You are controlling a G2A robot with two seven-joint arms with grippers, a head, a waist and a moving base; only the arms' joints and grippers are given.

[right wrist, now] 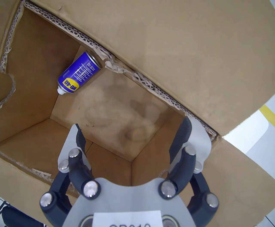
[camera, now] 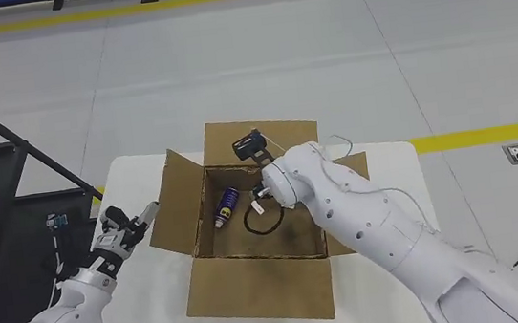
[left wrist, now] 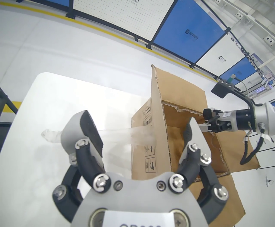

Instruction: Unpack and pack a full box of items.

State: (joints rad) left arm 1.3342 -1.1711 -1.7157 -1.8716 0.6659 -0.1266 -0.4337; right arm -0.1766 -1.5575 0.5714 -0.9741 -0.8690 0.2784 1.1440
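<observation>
while right claw (right wrist: 132,126) gapes over box (right wrist: 171,53) | blue labelled can (right wrist: 79,73) inside

Label print on spray can (right wrist: 78,74); handling symbols on box (left wrist: 148,139); logos on panels (left wrist: 191,34).

Box (camera: 260,294), perhaps clear wrap (left wrist: 50,135), on table (camera: 163,288)

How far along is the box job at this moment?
The box has its flaps open, and the only item seen inside is a blue spray can lying in a corner. Nothing is in hand: the right gripper hangs open at the box mouth, the left gripper open beside it. Unpacking is nearly finished or packing barely begun; I cannot tell which.
</observation>
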